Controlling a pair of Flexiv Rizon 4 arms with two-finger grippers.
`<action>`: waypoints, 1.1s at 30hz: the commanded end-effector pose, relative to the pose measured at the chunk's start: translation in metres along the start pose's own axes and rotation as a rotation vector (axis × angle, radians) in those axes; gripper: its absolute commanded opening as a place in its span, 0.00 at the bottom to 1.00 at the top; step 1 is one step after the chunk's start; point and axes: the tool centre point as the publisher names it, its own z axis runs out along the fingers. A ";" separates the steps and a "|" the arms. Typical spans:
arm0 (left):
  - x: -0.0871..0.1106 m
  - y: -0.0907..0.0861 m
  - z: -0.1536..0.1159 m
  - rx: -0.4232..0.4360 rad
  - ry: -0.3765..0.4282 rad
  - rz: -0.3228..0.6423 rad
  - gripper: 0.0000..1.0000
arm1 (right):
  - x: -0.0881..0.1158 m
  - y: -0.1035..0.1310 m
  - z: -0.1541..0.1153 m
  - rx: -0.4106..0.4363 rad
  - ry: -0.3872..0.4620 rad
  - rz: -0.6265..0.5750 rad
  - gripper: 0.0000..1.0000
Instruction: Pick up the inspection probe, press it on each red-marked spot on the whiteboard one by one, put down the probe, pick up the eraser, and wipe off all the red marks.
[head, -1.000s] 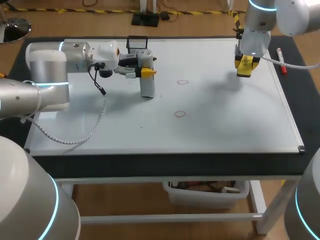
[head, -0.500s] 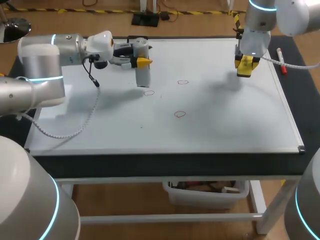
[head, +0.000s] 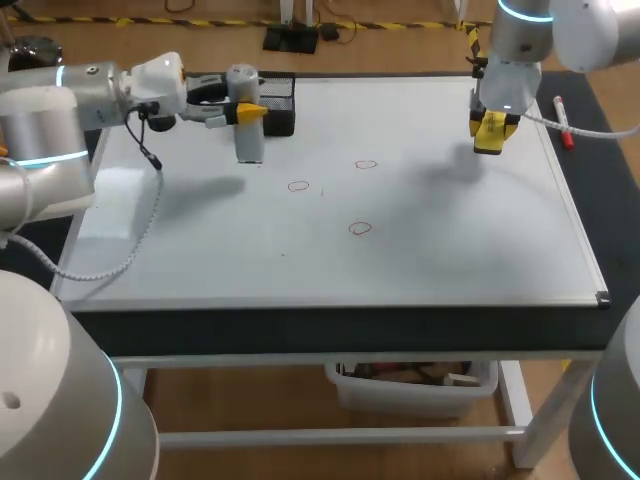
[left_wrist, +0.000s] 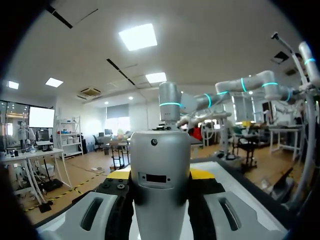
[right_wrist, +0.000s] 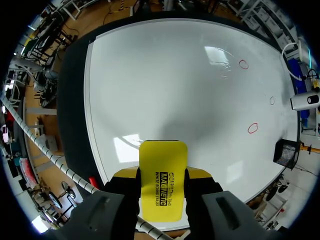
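**Presently: inspection probe (head: 248, 135) and eraser (head: 488, 133) both gripped over the whiteboard (head: 450, 250)**

The inspection probe, a grey cylinder, is clamped upright between the fingers of the left gripper (head: 246, 112), which comes in from the left side in the head view. It is held over the far left part of the whiteboard, just beside a black mesh basket (head: 278, 100) that stands at the board's far edge. Its shadow is cast on the board apart from it, towards the left. In the left wrist view the probe (left_wrist: 160, 165) is seen between the two fingers, and a yellow tip (left_wrist: 201, 173) shows on either side of its body.

The yellow eraser is gripped between the fingers of the right gripper (head: 489, 128), held over the far right part of the whiteboard. In the right wrist view the eraser (right_wrist: 162, 175) is seen pinched from both sides, with the white surface (right_wrist: 165, 75) spread out ahead of it.

Three red marks are drawn on the board, all small rings: one (head: 365, 164) near the middle towards the far side, one (head: 298, 186) to its left and nearer, and one (head: 360, 228) nearer again. None is touched by the probe or the eraser, and the probe is nearest to the left-hand mark. The same three marks (right_wrist: 253, 128) are seen in the right wrist view, well ahead of the eraser.

A red marker (head: 563, 123) lies on the dark table just beside the whiteboard's right edge.
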 end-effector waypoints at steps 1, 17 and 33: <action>0.007 -0.004 -0.024 -0.007 -0.045 0.001 0.00 | 0.001 0.000 -0.001 0.001 0.003 -0.002 0.00; 0.003 -0.007 -0.078 0.020 -0.153 -0.002 0.00 | 0.001 0.000 -0.001 0.001 0.003 -0.002 0.00; 0.004 -0.006 -0.092 0.026 -0.214 -0.041 0.00 | -0.043 0.017 -0.014 0.029 0.076 -0.123 0.00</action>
